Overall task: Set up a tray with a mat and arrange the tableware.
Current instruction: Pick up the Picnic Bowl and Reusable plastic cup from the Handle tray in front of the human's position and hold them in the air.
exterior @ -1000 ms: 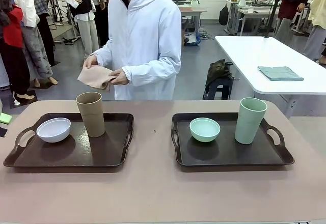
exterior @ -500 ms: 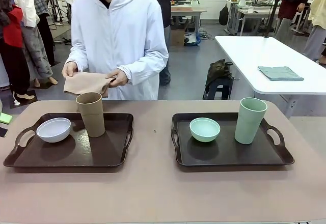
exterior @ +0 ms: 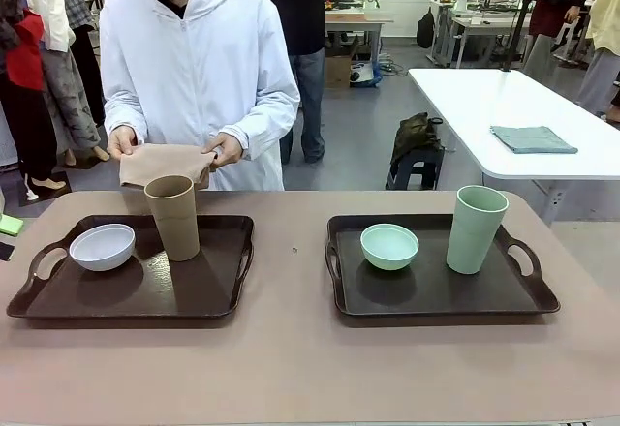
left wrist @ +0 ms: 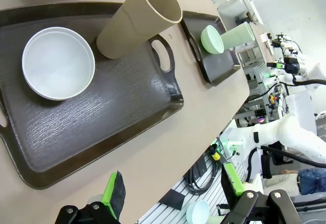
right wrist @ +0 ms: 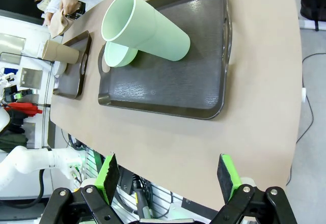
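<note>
Tableware: white bowl (exterior: pixel 102 247) and brown cup (exterior: pixel 174 218) on the left tray (exterior: pixel 136 295) near the tabletop's (exterior: pixel 291 358) left edge; mint green bowl (exterior: pixel 389 246) and pale green cup (exterior: pixel 477 229) on the right tray (exterior: pixel 436 298). Person's hands (exterior: pixel 226 149) hold a tan mat (exterior: pixel 160 163) beyond the far edge. Both arms' jaws stand apart, empty.

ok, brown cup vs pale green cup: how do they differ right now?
Colour: the brown cup is tan-brown, the pale green cup a light green.
Place: the brown cup stands on the left tray, toward its far edge; the pale green cup stands on the right tray, by its right handle.
Neighbour: the brown cup has the white bowl to its left, the pale green cup the mint bowl.
Shared: both upright, tall, handleless.
</note>
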Motion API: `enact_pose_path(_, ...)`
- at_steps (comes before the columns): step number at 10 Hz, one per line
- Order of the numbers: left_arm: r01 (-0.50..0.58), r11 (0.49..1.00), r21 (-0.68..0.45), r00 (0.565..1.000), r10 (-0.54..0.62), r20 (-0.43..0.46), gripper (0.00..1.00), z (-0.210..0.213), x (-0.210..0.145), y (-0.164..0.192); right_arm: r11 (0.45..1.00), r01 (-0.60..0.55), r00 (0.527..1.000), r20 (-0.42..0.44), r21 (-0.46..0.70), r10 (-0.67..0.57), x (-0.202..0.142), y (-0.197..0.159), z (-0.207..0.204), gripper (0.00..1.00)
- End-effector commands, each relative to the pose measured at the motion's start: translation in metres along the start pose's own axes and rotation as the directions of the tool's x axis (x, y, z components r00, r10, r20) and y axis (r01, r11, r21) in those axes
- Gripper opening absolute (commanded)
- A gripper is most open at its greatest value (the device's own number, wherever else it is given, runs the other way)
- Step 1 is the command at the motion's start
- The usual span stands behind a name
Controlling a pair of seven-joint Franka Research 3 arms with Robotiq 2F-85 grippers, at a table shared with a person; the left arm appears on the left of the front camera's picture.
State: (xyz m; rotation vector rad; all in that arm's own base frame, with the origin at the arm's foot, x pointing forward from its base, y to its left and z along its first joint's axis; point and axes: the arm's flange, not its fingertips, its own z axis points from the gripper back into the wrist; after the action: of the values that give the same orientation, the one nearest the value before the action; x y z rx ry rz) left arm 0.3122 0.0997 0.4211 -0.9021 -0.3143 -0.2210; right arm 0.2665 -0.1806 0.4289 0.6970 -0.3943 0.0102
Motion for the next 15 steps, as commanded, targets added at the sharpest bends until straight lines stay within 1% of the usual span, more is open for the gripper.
enact_pose_path(1, 0.022, 1.000, -0.017, 1.000, -0.022, 0.017, 1.00, 0.0009, 0.0017, 0.0032, 1.000, -0.003, 1.000, 0.010, 0.019, 0.003, 0.0006, -0.0017, 0.0005, 1.00)
enact_pose_path(14, 0.022, 1.000, -0.017, 1.000, -0.022, 0.017, 1.00, 0.0009, 0.0017, 0.0032, 1.000, -0.003, 1.000, 0.010, 0.019, 0.003, 0.0006, -0.0017, 0.0005, 1.00)
enact_pose_path(15, 0.000, 1.000, 0.000, 1.000, 0.000, 0.000, 1.00, 0.0000, -0.0001, 0.0004, 1.000, -0.003, 1.000, 0.010, 0.019, 0.003, 0.0006, -0.0017, 0.0005, 1.00)
